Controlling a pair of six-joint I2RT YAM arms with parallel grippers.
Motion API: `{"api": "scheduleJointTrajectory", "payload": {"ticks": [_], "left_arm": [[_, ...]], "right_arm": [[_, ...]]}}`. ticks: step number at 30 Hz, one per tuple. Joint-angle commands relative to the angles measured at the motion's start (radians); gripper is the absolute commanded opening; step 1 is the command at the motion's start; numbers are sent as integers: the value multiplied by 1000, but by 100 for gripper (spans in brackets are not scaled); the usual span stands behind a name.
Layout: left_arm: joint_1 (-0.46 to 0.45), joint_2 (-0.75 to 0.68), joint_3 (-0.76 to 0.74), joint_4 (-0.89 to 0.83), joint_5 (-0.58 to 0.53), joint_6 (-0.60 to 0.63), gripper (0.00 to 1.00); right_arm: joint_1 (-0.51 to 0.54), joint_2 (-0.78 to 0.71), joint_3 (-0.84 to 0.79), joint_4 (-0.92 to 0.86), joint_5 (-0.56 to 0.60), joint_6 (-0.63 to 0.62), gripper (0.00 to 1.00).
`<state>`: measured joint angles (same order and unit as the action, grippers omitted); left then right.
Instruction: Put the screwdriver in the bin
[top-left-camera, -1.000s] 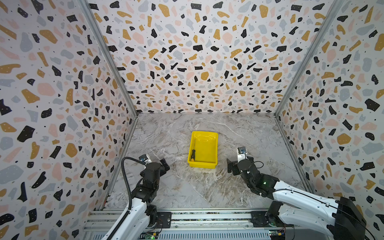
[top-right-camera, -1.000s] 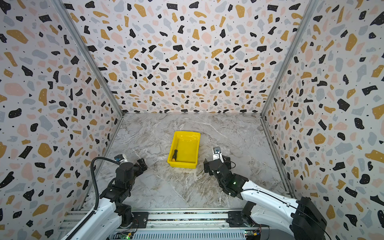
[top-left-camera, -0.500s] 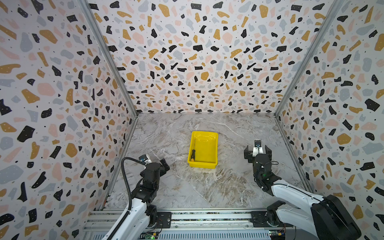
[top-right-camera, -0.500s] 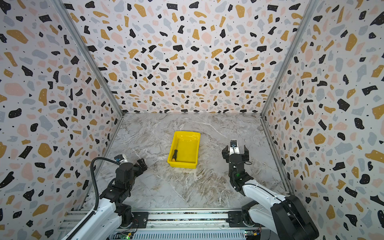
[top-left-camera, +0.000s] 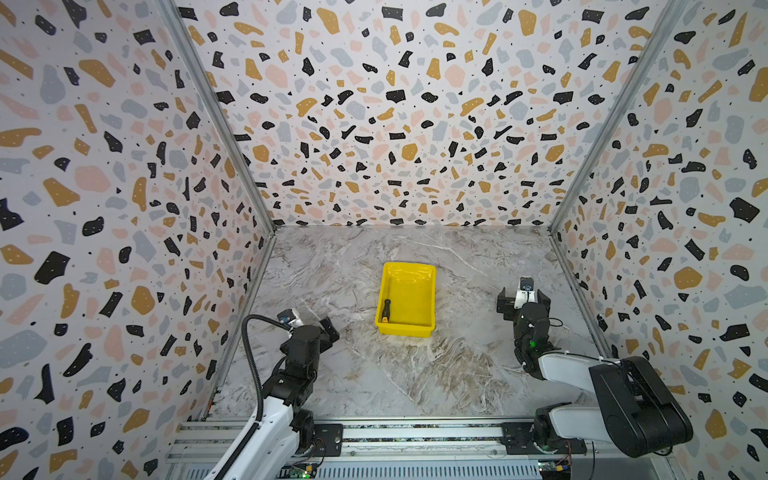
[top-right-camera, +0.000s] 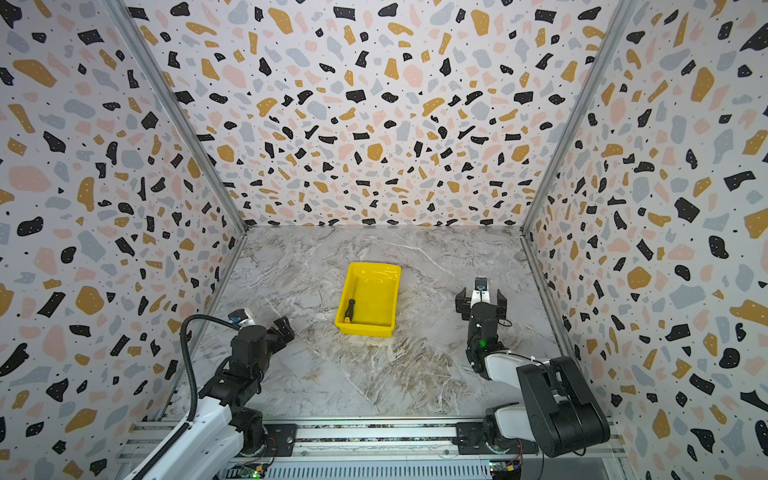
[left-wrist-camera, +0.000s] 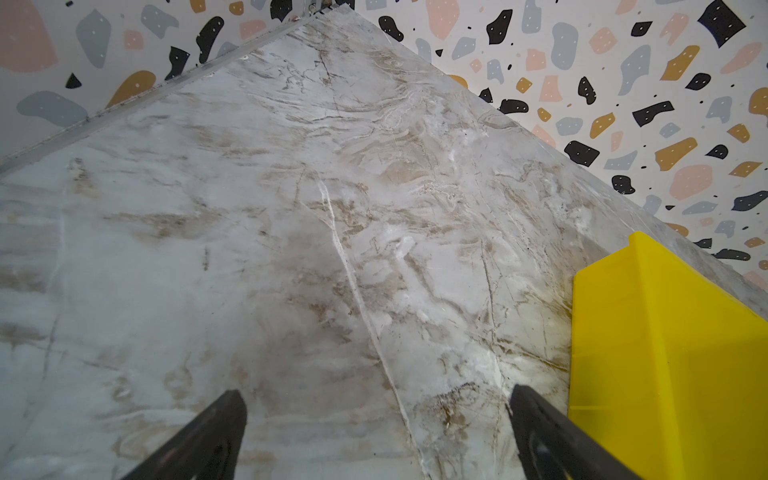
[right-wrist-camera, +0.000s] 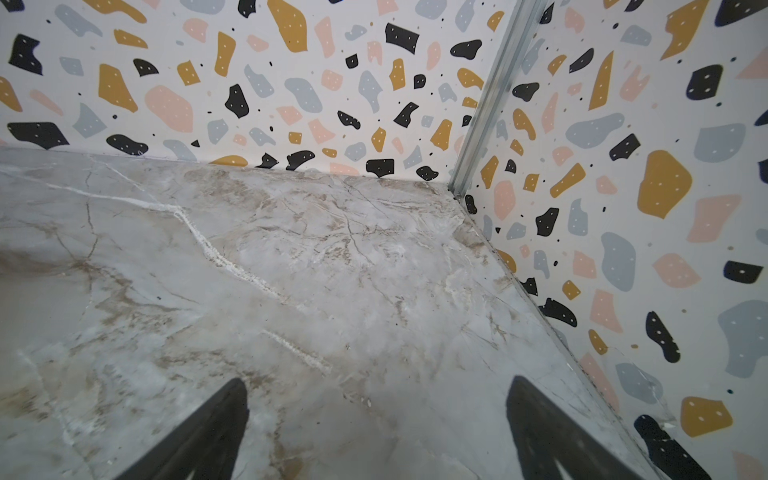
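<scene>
The yellow bin (top-left-camera: 417, 270) (top-right-camera: 380, 269) stands on the marble floor near the middle in both top views. Inside it the screwdriver (top-left-camera: 386, 308) (top-right-camera: 350, 309) lies along the left wall, orange butt toward the front. My left gripper (top-left-camera: 313, 328) (top-right-camera: 266, 328) hovers low at the front left, open and empty. The left wrist view shows its jaws wide over bare floor (left-wrist-camera: 376, 399), with the bin's outer wall (left-wrist-camera: 665, 353) just past one fingertip. My right gripper (top-left-camera: 523, 301) (top-right-camera: 481, 303) is open and empty, to the right of the bin, over bare floor (right-wrist-camera: 376, 390).
Terrazzo-patterned walls (top-left-camera: 395, 124) close the cell on three sides; the right one (right-wrist-camera: 623, 208) is close to my right gripper. A metal rail (top-left-camera: 415, 432) carrying both arm bases runs along the front edge. Marble floor (top-left-camera: 415, 374) lies between the arms.
My right arm has swung away from the bin's front right corner, out toward the right wall, with its jaws open throughout. The left arm, bin and screwdriver have not moved.
</scene>
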<state>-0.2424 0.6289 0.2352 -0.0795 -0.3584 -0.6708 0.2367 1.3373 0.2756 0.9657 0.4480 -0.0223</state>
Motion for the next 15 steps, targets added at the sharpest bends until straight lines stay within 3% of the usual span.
{"api": "scheduleJointTrajectory", "payload": {"ticks": [1, 11, 15], "left_arm": [[2, -5, -13, 38, -10, -4, 100], [2, -4, -13, 37, -12, -6, 100], [3, -3, -13, 38, -12, -6, 100]], "right_arm": [[-22, 21, -20, 79, -39, 34, 98], [-90, 26, -5, 48, -115, 73, 100], [-104, 70, -94, 271, -115, 72, 100]]}}
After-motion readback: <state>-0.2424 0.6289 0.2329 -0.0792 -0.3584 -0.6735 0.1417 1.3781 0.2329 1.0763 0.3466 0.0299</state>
